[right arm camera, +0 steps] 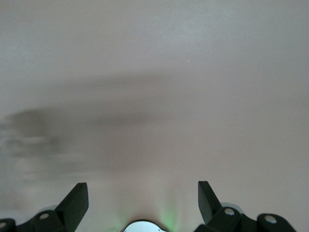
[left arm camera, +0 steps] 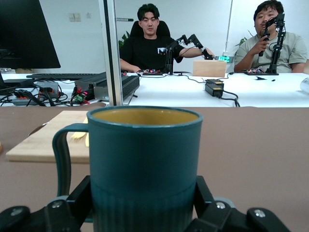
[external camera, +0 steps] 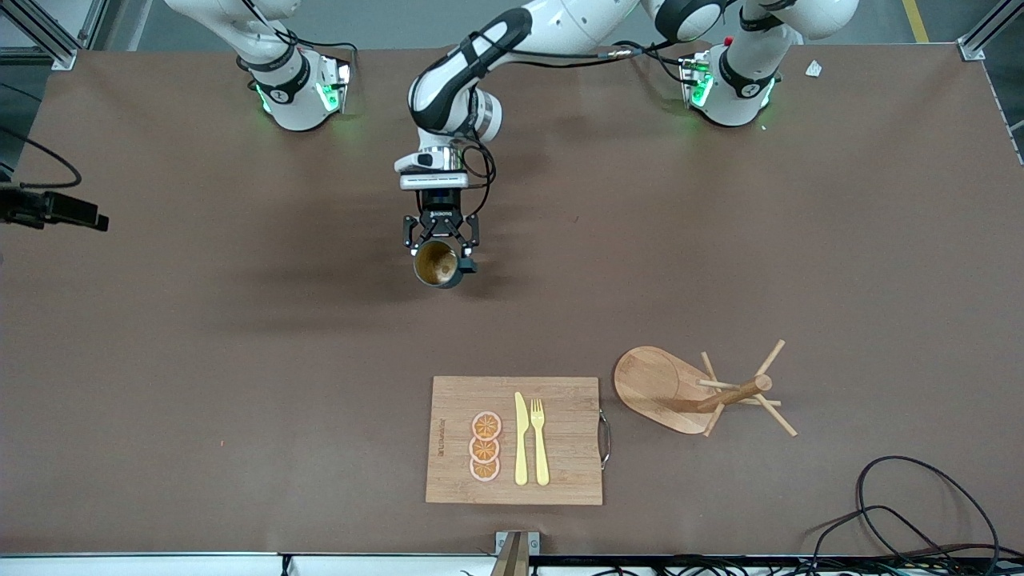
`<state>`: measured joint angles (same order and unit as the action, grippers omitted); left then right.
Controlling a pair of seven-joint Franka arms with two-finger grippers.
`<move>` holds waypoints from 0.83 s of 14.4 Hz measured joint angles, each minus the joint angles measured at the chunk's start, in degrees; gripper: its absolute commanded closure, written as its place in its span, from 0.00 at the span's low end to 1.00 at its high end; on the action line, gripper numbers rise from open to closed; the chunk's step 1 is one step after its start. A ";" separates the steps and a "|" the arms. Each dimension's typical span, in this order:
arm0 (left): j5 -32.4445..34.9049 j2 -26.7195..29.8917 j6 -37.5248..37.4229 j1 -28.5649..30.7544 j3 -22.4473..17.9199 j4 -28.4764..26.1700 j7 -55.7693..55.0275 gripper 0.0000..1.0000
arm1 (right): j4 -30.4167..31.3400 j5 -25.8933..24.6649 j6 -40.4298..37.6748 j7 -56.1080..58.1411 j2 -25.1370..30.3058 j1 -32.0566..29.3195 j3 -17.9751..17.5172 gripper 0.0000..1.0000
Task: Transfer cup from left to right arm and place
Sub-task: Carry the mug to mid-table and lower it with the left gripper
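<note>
cup (external camera: 437,264) pinched low on its ribbed body by left gripper (external camera: 440,240), in the air over mid-table, mouth tipped toward front camera, handle sideways; right gripper (right arm camera: 143,195) spread wide over bare tabletop, moving, must approach cup's free upper half

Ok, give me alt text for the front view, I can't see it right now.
The left hand holds the teal cup in the air over bare table. Nearer the camera lie a cutting board with orange slices, knife and fork, and a wooden peg rack beside it.
</note>
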<state>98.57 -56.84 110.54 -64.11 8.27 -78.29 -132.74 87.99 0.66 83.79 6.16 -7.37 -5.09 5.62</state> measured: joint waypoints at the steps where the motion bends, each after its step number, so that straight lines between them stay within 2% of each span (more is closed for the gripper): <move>1: 0.46 -1.16 -0.42 -0.48 -0.13 0.05 -1.49 0.69 | -0.01 0.00 0.29 0.04 -0.51 -0.56 0.02 0.00; 7: 0.68 -4.57 -2.11 -3.92 -1.17 0.20 -7.82 0.69 | -0.02 0.03 1.38 -1.25 -1.61 -1.13 0.03 0.00; 12: 0.68 -5.71 -2.67 -5.40 -0.95 0.23 -11.45 0.63 | 0.01 0.32 3.72 -14.54 -2.57 0.29 -0.93 0.00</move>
<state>99.25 -62.55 107.87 -69.51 7.31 -78.06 -144.20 87.99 0.97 87.51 -8.39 -9.94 -4.80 4.69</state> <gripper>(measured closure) 0.141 0.000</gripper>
